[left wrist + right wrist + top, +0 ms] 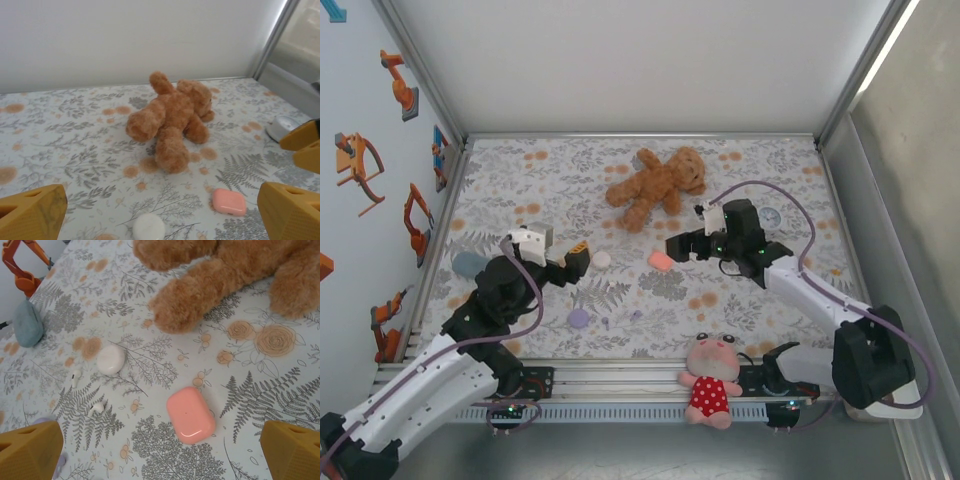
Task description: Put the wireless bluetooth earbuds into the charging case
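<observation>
Two tiny white wireless bluetooth earbuds point(75, 377) point(97, 407) lie loose on the floral cloth, left of a shut pink charging case point(190, 415). That pink case point(660, 261) rests flat just ahead of my right gripper point(160, 457), whose yellow fingers stand wide apart with nothing between them. A round white case point(110, 359) sits beyond the buds. My left gripper point(160, 215) is open too, facing the white case point(148, 227) and the pink case point(229, 201). From above, the left gripper point(577, 260) and right gripper point(682, 242) face each other across the two cases.
A brown teddy bear point(655, 185) lies behind the cases. A blue-grey case point(468, 263) sits at the left, a purple round case point(579, 318) near the front, and a white round object point(770, 217) at the right. A pink doll point(712, 380) rests on the front rail.
</observation>
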You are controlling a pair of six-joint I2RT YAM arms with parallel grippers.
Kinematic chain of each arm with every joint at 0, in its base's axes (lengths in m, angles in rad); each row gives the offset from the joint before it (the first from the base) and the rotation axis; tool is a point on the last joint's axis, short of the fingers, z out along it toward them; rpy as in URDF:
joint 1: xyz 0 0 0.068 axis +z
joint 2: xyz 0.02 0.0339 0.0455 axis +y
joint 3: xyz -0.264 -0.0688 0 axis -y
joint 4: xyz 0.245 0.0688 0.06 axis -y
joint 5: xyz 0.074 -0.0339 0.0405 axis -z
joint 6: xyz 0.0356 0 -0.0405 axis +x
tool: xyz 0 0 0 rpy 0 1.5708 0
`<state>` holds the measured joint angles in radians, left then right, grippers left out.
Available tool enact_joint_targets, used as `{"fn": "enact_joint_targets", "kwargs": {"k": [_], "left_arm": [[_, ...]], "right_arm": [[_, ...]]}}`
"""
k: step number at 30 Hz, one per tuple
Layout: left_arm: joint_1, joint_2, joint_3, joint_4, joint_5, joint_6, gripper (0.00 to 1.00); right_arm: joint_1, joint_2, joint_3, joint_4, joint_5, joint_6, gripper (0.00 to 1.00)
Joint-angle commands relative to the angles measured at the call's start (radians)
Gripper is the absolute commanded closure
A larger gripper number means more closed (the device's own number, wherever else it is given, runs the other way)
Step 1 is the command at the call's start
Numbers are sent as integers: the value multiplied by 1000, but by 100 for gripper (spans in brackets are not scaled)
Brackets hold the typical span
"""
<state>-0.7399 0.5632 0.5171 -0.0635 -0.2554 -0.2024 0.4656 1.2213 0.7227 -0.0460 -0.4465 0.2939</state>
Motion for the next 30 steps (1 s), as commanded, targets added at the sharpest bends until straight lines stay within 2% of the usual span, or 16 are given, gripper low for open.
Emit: {"fn": "enact_joint_targets", "kwargs": {"k": [1, 9, 18, 22, 30], "left_arm": [[45, 11, 61, -108, -61, -15, 4], [289, -18, 91, -229, 61, -83, 4], [563, -37, 161, -369, 195, -62, 4], [619, -31, 153, -377, 233, -75, 4], [638, -32, 141, -381, 255, -83, 4]], "right_arm": [[66, -55, -20, 19, 64, 8, 0], [335, -90, -3, -7, 290, -63, 0], [604, 55, 59, 5, 486, -97, 0], [689, 196, 157, -43, 521, -92, 0], [817, 551, 579, -432, 580, 21, 6]]}}
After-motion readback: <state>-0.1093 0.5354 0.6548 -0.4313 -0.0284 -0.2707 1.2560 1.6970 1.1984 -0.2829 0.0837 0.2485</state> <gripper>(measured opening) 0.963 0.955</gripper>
